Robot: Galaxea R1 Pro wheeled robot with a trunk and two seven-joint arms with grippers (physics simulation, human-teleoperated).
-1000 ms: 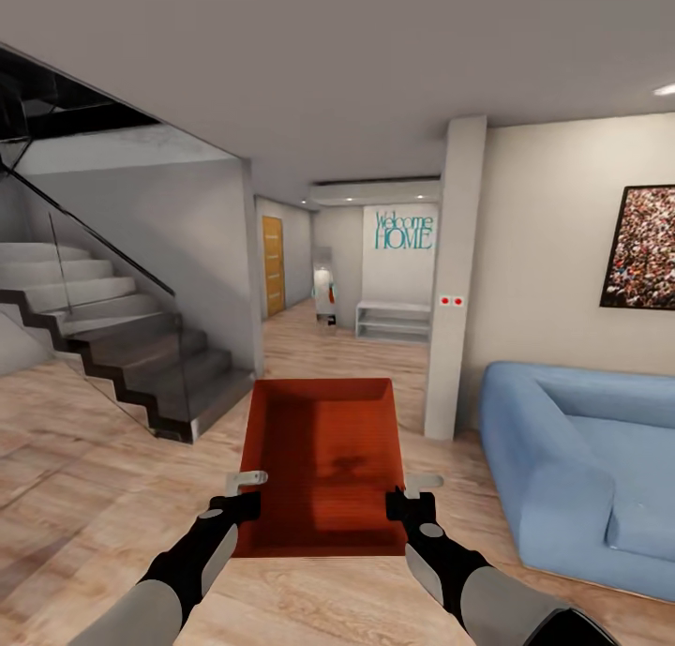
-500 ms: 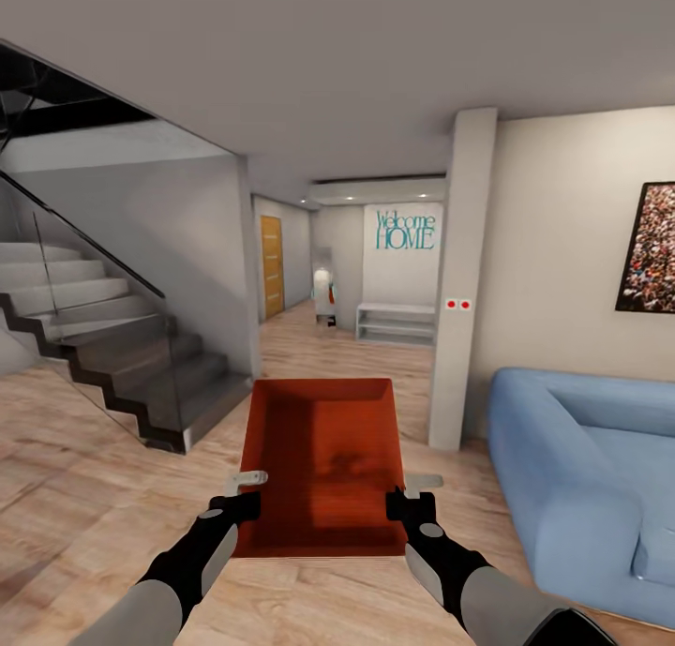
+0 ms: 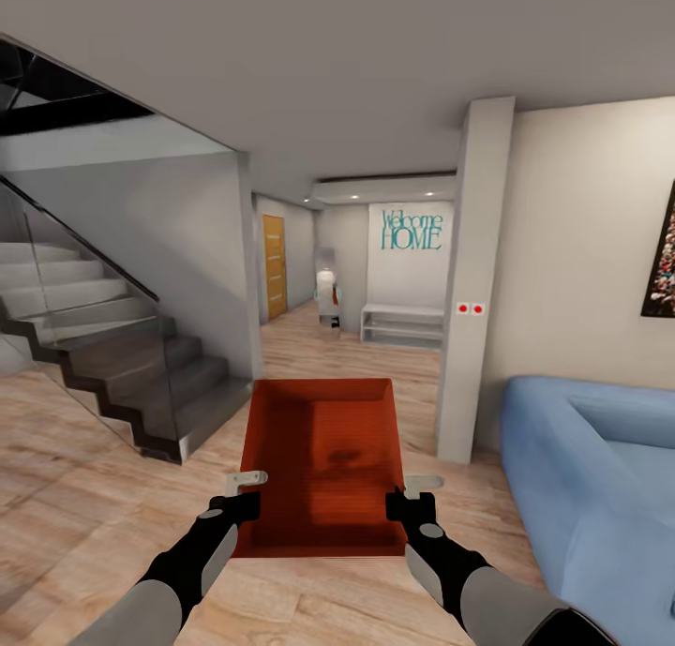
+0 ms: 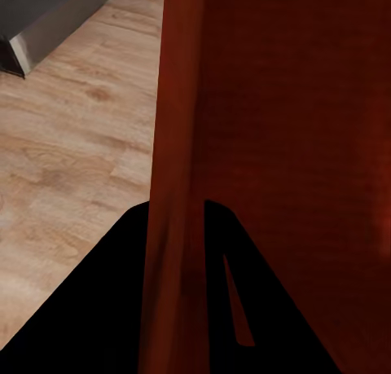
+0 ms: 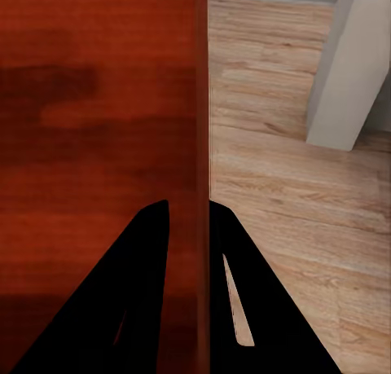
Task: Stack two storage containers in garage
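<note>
We hold the storage container (image 3: 323, 463) level above the wood floor (image 3: 94, 496): left gripper (image 3: 246, 494) clamps its left wall, right gripper (image 3: 401, 494) clamps its right wall.

Rolled forward across the plank floor (image 3: 84, 458) and swung a little leftward (camera travelling with the base, nothing in the room shifted by itself). Sofa (image 3: 600, 477) slid rightward, much of it cut off by the picture's edge. Framed picture (image 3: 662, 262) reduced to a sliver at the edge. Pillar (image 3: 473, 280) nearer and further right. Staircase (image 3: 103, 346) drifted left. "Welcome HOME" lettering (image 3: 411, 230) larger, with the hallway closer.
</note>
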